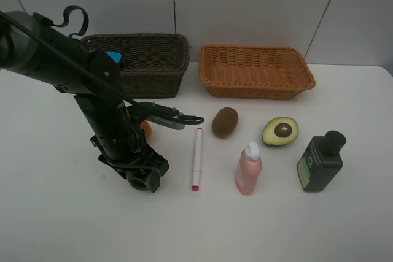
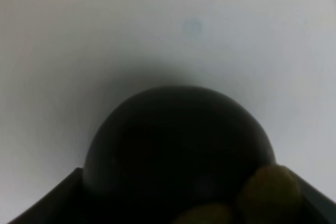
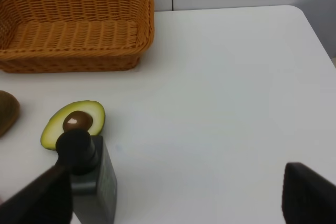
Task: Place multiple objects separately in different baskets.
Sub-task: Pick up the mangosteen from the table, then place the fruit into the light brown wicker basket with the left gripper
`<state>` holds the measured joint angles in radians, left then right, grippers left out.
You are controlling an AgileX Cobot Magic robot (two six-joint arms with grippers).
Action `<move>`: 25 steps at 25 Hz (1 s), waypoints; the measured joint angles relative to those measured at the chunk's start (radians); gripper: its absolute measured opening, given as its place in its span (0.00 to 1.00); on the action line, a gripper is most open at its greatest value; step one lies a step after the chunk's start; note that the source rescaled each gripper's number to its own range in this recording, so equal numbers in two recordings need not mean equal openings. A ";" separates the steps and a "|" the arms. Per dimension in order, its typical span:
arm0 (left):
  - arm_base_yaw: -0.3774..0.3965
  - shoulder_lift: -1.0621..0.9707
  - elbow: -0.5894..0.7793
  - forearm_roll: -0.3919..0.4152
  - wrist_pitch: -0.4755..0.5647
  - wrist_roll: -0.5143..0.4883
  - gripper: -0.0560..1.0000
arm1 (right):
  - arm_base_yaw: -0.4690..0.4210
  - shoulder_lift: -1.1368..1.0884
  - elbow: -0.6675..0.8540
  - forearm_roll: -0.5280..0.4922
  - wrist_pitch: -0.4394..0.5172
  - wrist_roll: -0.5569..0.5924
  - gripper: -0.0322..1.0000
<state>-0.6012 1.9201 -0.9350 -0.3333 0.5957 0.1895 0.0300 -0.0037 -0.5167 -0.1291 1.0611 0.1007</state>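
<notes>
My left gripper (image 1: pixel 145 179) is down at the table, left of the white marker (image 1: pixel 197 158). Its wrist view is filled by the dark mangosteen (image 2: pixel 173 145), sitting between the jaws; whether they touch it is unclear. An orange bun (image 1: pixel 145 129) peeks out behind that arm. The blue eraser (image 1: pixel 114 57) lies in the dark brown basket (image 1: pixel 153 75). The kiwi (image 1: pixel 225 121), avocado half (image 1: pixel 280 131), pink bottle (image 1: pixel 248 169) and dark green bottle (image 1: pixel 320 162) stand on the table. My right gripper (image 3: pixel 173 198) is open above the table, beside the green bottle (image 3: pixel 92 177).
The light orange basket (image 1: pixel 256 72) sits at the back right of the dark one with nothing showing inside. In the right wrist view the table's edge (image 3: pixel 315 30) runs far off, past the avocado half (image 3: pixel 73 124).
</notes>
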 joint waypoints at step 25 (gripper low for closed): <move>0.000 0.107 -0.800 0.000 0.000 -0.028 0.76 | 0.000 0.000 0.000 0.000 0.000 0.000 1.00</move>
<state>-0.6012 2.0267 -1.7351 -0.3333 0.5953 0.1612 0.0300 -0.0037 -0.5167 -0.1291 1.0611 0.1007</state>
